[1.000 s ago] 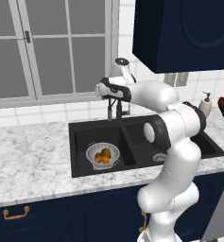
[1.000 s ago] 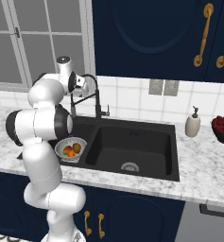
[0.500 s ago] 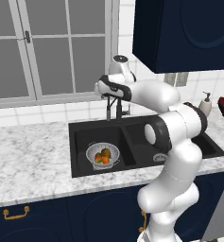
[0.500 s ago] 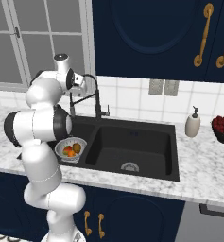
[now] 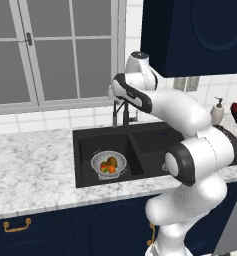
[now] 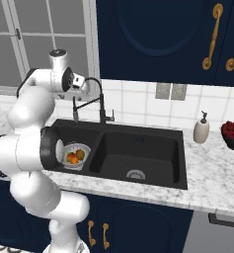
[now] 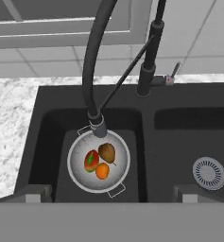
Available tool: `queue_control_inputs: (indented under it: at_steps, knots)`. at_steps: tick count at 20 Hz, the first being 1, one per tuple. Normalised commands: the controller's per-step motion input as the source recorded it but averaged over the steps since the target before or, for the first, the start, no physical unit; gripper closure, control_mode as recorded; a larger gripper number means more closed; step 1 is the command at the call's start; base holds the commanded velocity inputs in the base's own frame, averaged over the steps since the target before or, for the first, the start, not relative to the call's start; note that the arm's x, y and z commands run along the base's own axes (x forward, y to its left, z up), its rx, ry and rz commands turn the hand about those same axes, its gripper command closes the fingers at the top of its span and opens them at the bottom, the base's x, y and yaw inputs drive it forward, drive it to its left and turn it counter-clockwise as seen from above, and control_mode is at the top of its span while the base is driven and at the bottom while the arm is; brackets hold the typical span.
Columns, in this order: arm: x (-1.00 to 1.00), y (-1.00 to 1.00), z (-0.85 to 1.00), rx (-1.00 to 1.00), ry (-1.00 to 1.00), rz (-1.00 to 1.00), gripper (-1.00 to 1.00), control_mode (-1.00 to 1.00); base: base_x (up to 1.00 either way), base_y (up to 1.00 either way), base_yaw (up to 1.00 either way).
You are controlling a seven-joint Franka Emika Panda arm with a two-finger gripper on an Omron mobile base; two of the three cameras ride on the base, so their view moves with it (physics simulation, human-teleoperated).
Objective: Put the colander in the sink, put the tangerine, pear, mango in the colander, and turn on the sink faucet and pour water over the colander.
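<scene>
Below, silver perforated colander point(image 7: 99, 162) in black sink point(image 7: 47, 123), three fruits inside

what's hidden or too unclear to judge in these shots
- End effector: in both base views the arm's own links cover it near the faucet, so open or shut cannot be told.
- Colander: right base view, its left part sits behind the forearm.
- Water: no stream visible below the spray head; whether the faucet is on is unclear.

A pale soap pump point(image 6: 201, 131) stands on the marble surface point(image 6: 222, 168), near a dark bowl of red fruit point(image 6: 233, 134). A window point(image 5: 50, 50) sits behind, navy cabinets point(image 6: 153, 34) above.
</scene>
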Motion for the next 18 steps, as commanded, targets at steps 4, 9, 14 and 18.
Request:
queue_control_inputs:
  at_steps: [4, 9, 14, 18]
  knots:
    - [-0.58, -1.0, -0.01, 0.02, 0.03, 0.0, -1.0, -1.0, 0.0, 0.0, 0.0]
    - [-0.36, -1.0, -0.22, 0.04, 0.0, 0.0, -1.0, -1.0, 0.0, 0.0, 0.0]
    - [0.0, -0.42, -0.5, 0.0, -0.26, 0.0, -1.0, -1.0, 0.0, 0.0, 0.0]
    - [0.04, -0.29, -0.39, 0.0, -0.38, 0.02, -1.0, -1.0, 0.0, 0.0, 0.0]
